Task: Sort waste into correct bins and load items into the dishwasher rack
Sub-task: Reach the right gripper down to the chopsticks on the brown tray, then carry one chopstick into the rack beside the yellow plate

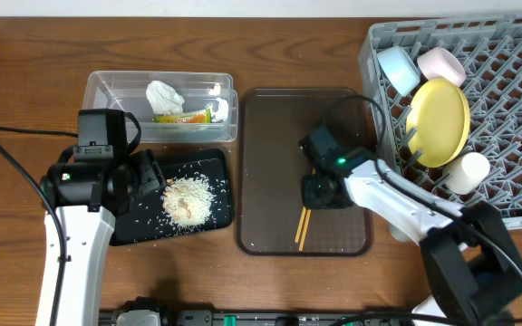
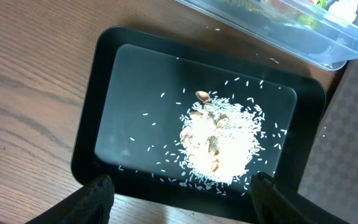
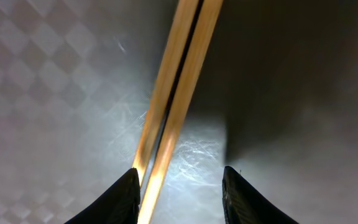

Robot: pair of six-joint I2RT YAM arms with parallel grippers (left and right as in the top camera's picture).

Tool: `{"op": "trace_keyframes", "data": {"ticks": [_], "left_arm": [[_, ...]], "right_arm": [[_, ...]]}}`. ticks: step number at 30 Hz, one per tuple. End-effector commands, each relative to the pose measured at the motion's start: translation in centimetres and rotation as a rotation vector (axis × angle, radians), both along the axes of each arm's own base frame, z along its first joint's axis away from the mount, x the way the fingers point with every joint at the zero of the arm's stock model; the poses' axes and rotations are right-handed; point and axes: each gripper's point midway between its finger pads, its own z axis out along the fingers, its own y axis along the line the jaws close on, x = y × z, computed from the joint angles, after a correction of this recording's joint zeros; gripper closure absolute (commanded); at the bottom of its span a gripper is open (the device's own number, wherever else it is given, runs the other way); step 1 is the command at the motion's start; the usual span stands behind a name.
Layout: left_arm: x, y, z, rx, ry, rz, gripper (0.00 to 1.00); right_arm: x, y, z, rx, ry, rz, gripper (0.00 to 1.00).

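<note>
The chopsticks (image 1: 302,226) lie side by side on the dark brown serving tray (image 1: 270,172). My right gripper (image 1: 320,193) is open right above them; in the right wrist view (image 3: 178,186) they run between the fingers, close to the left one (image 3: 173,106). My left gripper (image 2: 179,196) is open and empty at the near edge of the black tray (image 2: 104,74), which holds a heap of rice (image 2: 219,146). The clear tub (image 1: 116,91) holds the tissue (image 1: 164,95) and the wrapper (image 1: 184,115). The grey rack (image 1: 515,109) holds the yellow plate (image 1: 439,122), blue bowl (image 1: 397,68), pink bowl (image 1: 442,63) and white cup (image 1: 465,172).
The serving tray sits between the black tray (image 1: 143,222) and the rack. Cables trail from both arms across the wooden table (image 1: 25,81). The rack reaches the right edge of the overhead view.
</note>
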Motion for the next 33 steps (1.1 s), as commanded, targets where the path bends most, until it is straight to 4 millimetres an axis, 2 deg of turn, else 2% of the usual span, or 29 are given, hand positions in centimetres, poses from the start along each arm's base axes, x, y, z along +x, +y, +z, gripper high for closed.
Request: {"op": "trace_keyframes", "data": {"ticks": [1,6,10,14,18,21,24,26,30,33], "left_arm": [[0.0,0.3,0.2,0.007,-0.006,0.009,0.27],[0.0,0.3,0.2,0.007,-0.006,0.009,0.27],[0.0,0.3,0.2,0.007,-0.006,0.009,0.27],[0.0,0.3,0.2,0.007,-0.006,0.009,0.27],[0.0,0.3,0.2,0.007,-0.006,0.010,0.27],[0.0,0.3,0.2,0.007,-0.006,0.009,0.27],[0.0,0.3,0.2,0.007,-0.006,0.010,0.26],[0.0,0.3,0.2,0.007,-0.006,0.009,0.27],[0.0,0.3,0.2,0.007,-0.006,0.010,0.27],[0.0,0.3,0.2,0.007,-0.006,0.009,0.27]], "right_arm": [[-0.8,-0.1,-1.5,-0.037,0.047,-0.059,0.59],[-0.8,-0.3,-2.1,-0.054,0.055,-0.062,0.64],[-0.5,-0.8,-2.0,-0.077,0.034,-0.067,0.77],[-0.4,-1.0,-2.0,-0.085,0.033,-0.070,0.79],[-0.2,-1.4,-1.9,-0.092,0.032,-0.081,0.97],[0.5,-2.1,-1.3,-0.095,0.008,-0.103,0.99],[2.0,-2.9,0.6,-0.082,-0.053,-0.066,0.99],[3.4,-3.5,2.8,-0.066,-0.109,-0.017,0.99],[6.2,-6.0,8.3,-0.057,-0.220,0.043,0.99],[8.2,-8.6,12.2,-0.070,-0.301,0.070,0.99]]}}
